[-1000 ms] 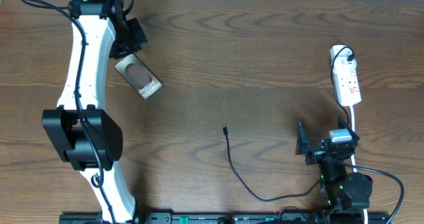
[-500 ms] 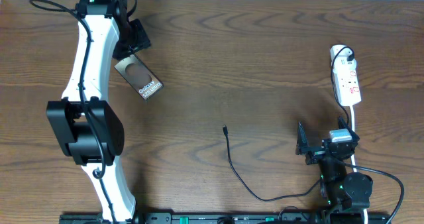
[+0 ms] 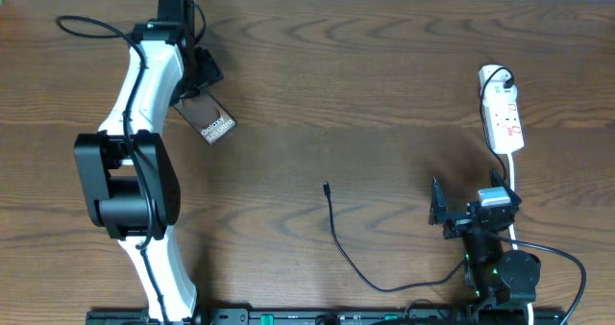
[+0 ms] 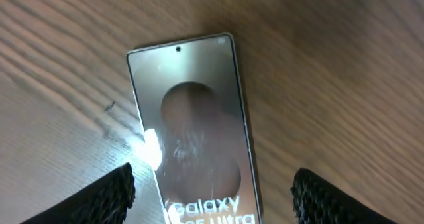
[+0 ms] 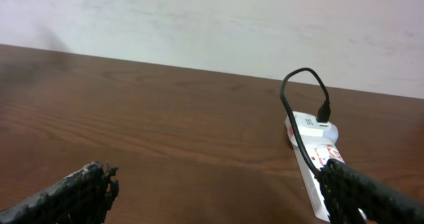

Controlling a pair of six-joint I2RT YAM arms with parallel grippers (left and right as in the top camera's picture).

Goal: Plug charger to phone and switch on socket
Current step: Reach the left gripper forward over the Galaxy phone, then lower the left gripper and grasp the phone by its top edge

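Note:
The phone (image 3: pixel 213 125) lies flat at the back left of the table, its face with the white "Galaxy" lettering up (image 4: pixel 192 124). My left gripper (image 3: pixel 197 83) hangs over its far end, open; the fingers stand either side of the phone (image 4: pixel 212 207) with bare wood showing between them and its edges. The charger (image 3: pixel 334 231) snakes across the middle front, its small plug tip (image 3: pixel 327 185) lying free. The socket (image 3: pixel 504 113) is at the right, also seen ahead in the right wrist view (image 5: pixel 311 161). My right gripper (image 3: pixel 440 214) is open and empty (image 5: pixel 222 204).
A black plug (image 5: pixel 323 112) with a looped black lead sits in the socket's far end (image 3: pixel 501 76). The socket's white cord (image 3: pixel 514 186) runs toward the front past the right arm. A pale wall borders the table's far edge.
My left gripper has opened above the phone, which stays flat on the table. The left arm has moved down. The right arm has not moved.

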